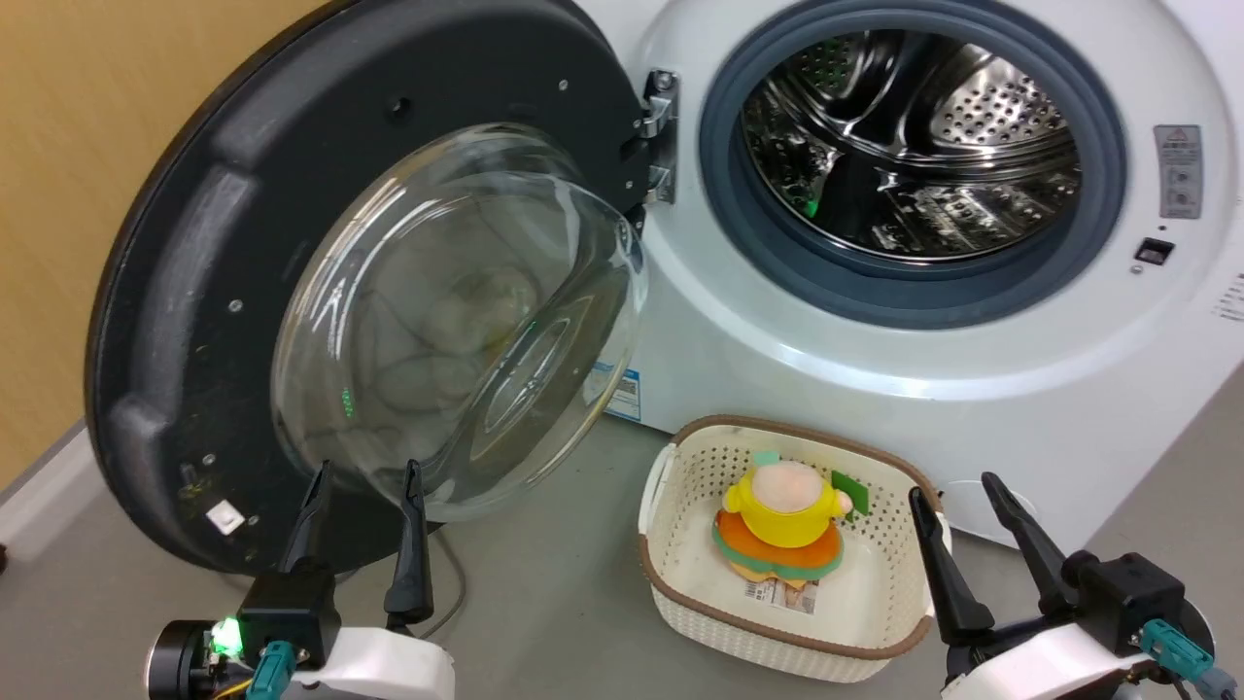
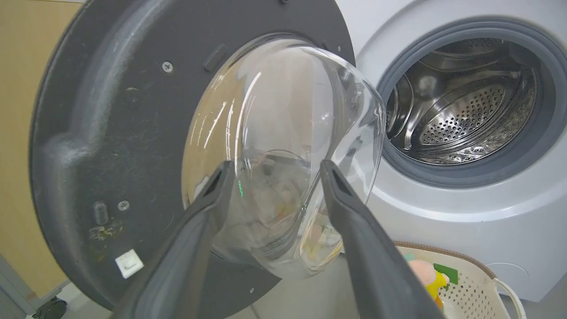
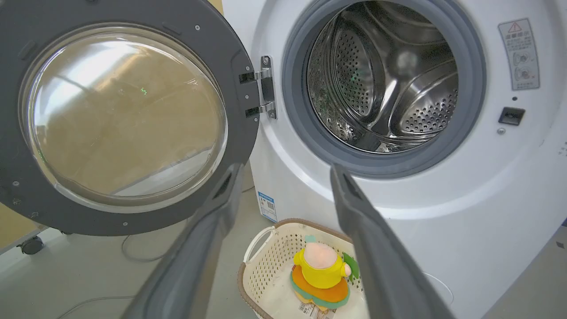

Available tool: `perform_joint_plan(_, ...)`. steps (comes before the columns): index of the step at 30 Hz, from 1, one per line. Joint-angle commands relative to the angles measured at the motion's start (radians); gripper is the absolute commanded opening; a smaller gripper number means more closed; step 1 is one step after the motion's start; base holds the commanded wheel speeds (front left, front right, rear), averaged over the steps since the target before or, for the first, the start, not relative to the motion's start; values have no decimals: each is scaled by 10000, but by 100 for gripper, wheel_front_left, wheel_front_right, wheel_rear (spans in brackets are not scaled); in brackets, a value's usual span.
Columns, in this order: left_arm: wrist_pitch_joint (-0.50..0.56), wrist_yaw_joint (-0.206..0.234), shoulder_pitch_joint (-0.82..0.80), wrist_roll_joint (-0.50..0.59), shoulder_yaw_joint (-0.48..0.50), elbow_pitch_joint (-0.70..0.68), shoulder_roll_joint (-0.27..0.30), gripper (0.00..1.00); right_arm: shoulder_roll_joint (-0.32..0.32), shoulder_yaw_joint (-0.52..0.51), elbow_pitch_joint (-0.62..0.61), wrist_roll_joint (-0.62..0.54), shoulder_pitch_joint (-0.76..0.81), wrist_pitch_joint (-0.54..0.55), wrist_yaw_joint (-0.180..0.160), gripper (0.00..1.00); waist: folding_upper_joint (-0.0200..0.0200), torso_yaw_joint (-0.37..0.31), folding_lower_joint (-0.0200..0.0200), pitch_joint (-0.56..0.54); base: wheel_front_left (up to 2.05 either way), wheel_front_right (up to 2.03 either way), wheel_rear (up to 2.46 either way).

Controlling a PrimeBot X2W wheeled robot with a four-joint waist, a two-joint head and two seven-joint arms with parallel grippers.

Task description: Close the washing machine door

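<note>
1. My left gripper: fingers spread wide, nothing held; it sits low and far left of the drum opening, tips pointing up at the lower curve of the glass bowl; whether they touch the glass I cannot tell.
2. My right gripper: likewise spread and empty; low beneath the drum opening, as is the basket with its plush toy.
3. The washing machine door: swung wide out to the left of the drum opening, inner face and bulging bowl turned toward me; it hangs from the hinge at the opening's left edge, so its free edge lies farthest left of the opening.
4. Finding: the door lies straight ahead of the left gripper, so that arm is clearly the nearer; in my judgement closing calls for pressure on the far side of the free edge, sweeping rightward toward the opening.
5. Not verifiable: the door's outer face and any handle are hidden behind it; its top is cut off in the head view; the gap to the wooden wall, farther left of the opening, is unclear; reflections in the glass blur depth.
</note>
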Motion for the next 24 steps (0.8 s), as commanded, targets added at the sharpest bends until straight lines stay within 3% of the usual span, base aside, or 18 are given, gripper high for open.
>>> perform_joint_plan(1,-114,96,152,-82,-5,-84,19,100,-105,84,60,134,-131,-110,5,100,0,111,0,22,0,0,0)
perform_joint_plan(24,-594,445,383,-148,-154,-420,2,100,-408,558,231,856,-278,-589,6,100,0,1098,0,75,0,0,0)
